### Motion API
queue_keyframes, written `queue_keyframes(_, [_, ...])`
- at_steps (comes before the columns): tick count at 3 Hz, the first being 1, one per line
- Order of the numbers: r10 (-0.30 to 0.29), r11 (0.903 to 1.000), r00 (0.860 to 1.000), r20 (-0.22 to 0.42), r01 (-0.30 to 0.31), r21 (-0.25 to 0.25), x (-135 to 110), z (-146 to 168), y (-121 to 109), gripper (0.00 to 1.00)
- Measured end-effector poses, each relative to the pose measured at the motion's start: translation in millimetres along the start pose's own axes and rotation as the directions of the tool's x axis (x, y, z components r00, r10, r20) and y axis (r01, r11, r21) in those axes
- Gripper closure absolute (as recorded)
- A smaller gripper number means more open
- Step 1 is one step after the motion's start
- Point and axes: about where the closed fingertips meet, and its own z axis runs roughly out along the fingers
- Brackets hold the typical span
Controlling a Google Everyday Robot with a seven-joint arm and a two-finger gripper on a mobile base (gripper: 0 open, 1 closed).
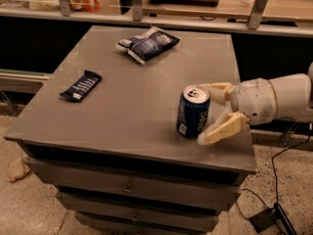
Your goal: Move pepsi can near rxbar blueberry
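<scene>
The pepsi can stands upright near the front right of the grey table. It is dark blue with a silver top. My gripper comes in from the right, open, with one pale finger behind the can and one in front of it, so the can sits at the mouth of the fingers. The rxbar blueberry lies flat at the table's left side, a thin navy bar with a white end, far from the can.
A puffy dark-blue crinkled bag lies at the table's back middle. Drawers are below the tabletop. A shelf with metal posts runs behind. A cable and a black box lie on the floor at the right.
</scene>
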Motion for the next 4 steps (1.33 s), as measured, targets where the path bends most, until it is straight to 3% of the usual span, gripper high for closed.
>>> queue_keyframes(1, [-0.002, 0.9999, 1.0, 0.03, 0.003, -0.016, 2, 10, -2, 0.41])
queue_keyframes(2, [-0.027, 0.9994, 1.0, 0.009, 0.027, -0.022, 0, 18, -8, 0.65])
queue_keyframes(3, [-0.013, 0.9993, 0.999, -0.051, 0.014, 0.033, -5, 27, -25, 0.88])
queue_keyframes(4, [0.049, 0.9808, 0.997, -0.051, -0.038, 0.191, -23, 32, -71, 1.0])
